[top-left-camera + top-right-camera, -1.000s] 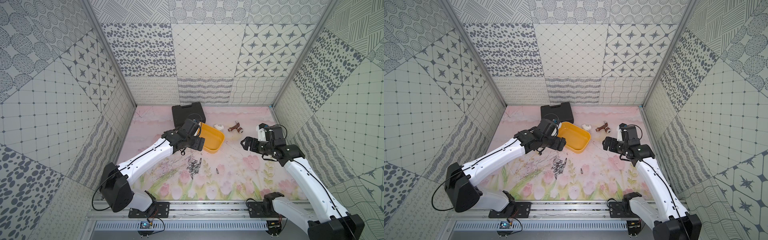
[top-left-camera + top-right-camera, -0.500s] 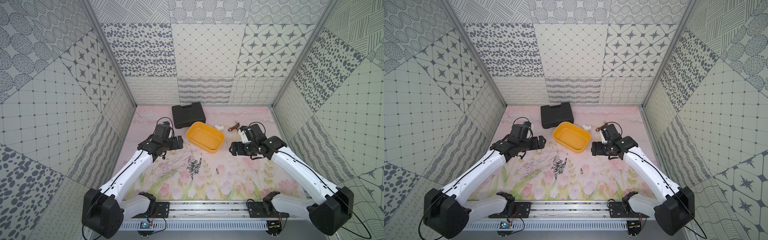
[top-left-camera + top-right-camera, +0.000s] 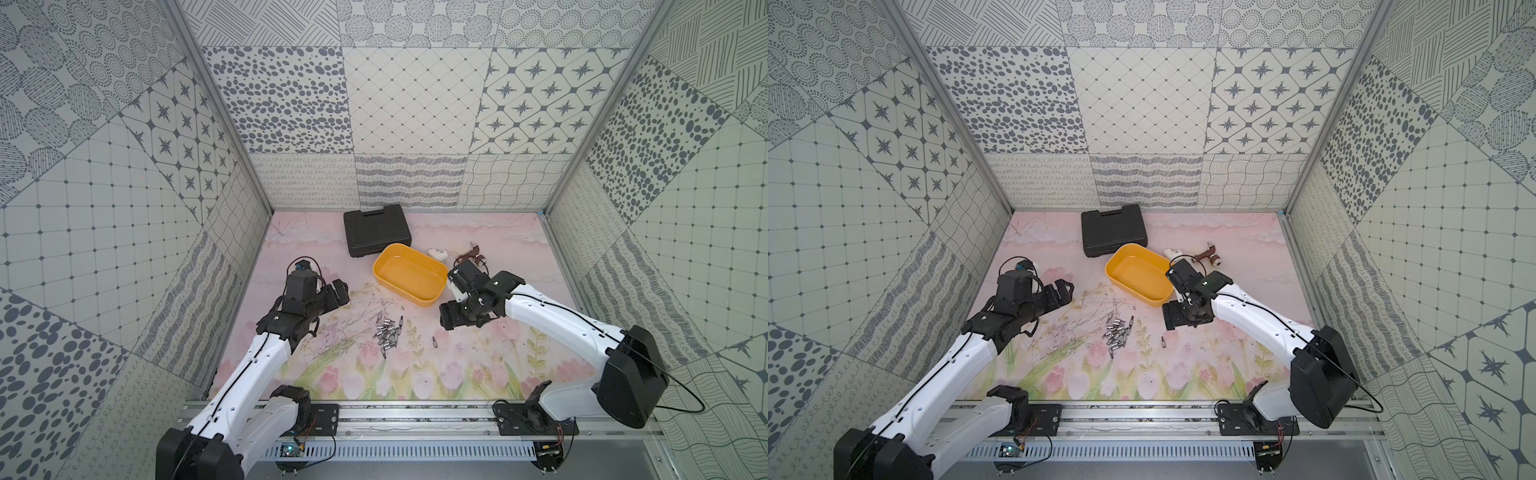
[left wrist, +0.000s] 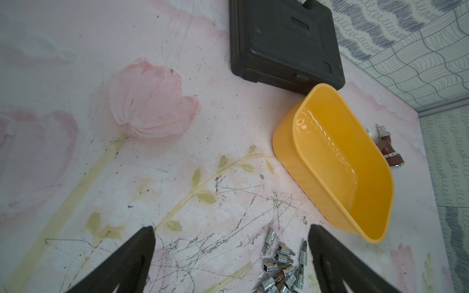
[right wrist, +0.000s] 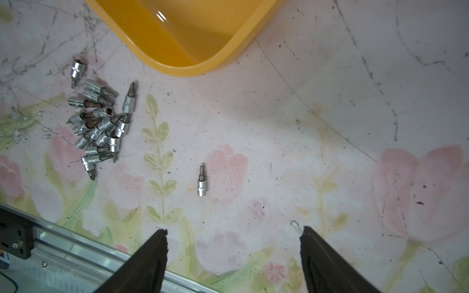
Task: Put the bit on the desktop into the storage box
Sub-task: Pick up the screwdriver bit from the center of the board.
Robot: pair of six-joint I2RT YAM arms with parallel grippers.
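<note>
Bits on the desktop (image 3: 316, 257): heap (image 3: 388, 330) near the yellow storage box (image 3: 409, 272), one lone bit (image 5: 202, 181) lying apart, ahead of my right gripper (image 5: 233, 243), fingers spread, empty; my left gripper (image 4: 229, 253) wide apart, empty, beside the heap.

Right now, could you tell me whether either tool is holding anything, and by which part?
Nothing is held. The left tool and right tool are both open and empty; the lone bit lies untouched on the desktop.
</note>
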